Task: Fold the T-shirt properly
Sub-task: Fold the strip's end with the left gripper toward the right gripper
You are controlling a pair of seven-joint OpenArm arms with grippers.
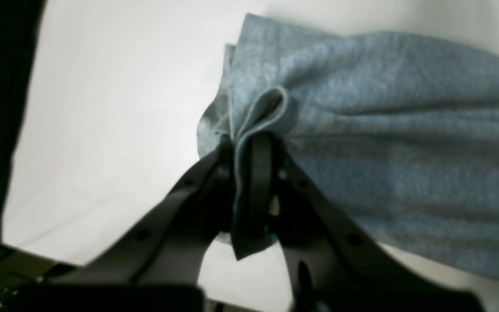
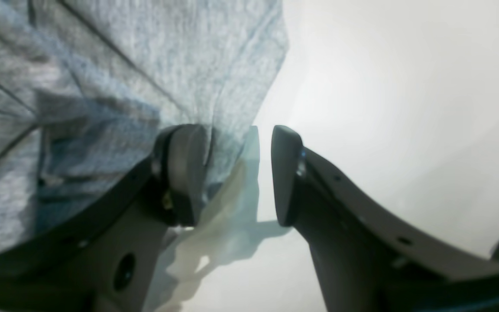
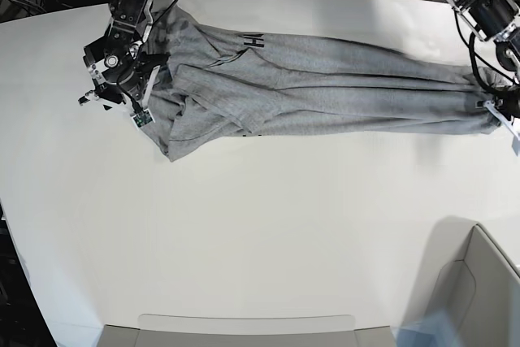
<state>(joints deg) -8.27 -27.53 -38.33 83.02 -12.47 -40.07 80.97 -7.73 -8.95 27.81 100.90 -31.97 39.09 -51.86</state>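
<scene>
Two grippers, one at each end of the T-shirt [image 3: 325, 79]. Our left gripper [image 1: 249, 147] is clamped tight on a bunched fold of grey cloth at one end; the pinch takes several layers, with a small loop of fabric poking up past the jaws. Our right gripper [image 2: 236, 173] has its jaws standing well apart at the other end: one finger lies against the cloth edge, the other sits over bare table [image 3: 244, 225], with a pale thin edge in the gap between. We can't tell from the wrist view whether it has any real hold; looks like none.

The shirt lies along the far side of the table, pulled into a long narrow band with lengthwise creases. Some black lettering [image 3: 252, 40] shows on the far edge, toward the right gripper's end. That end is rumpled, with a flap hanging toward the near side of the table.

Judgement: we're mid-stretch, before any proper fold. To do it well:
- close the right gripper on a clean corner or hem, not a random bunch
- keep the left grip firm, since a multi-layer pinch can slip unevenly
- pull the ends apart gently and evenly so creases flatten rather than rope up
- lay it flat before folding

Risk: a one-sided pull just drags the shirt across the table.
</scene>
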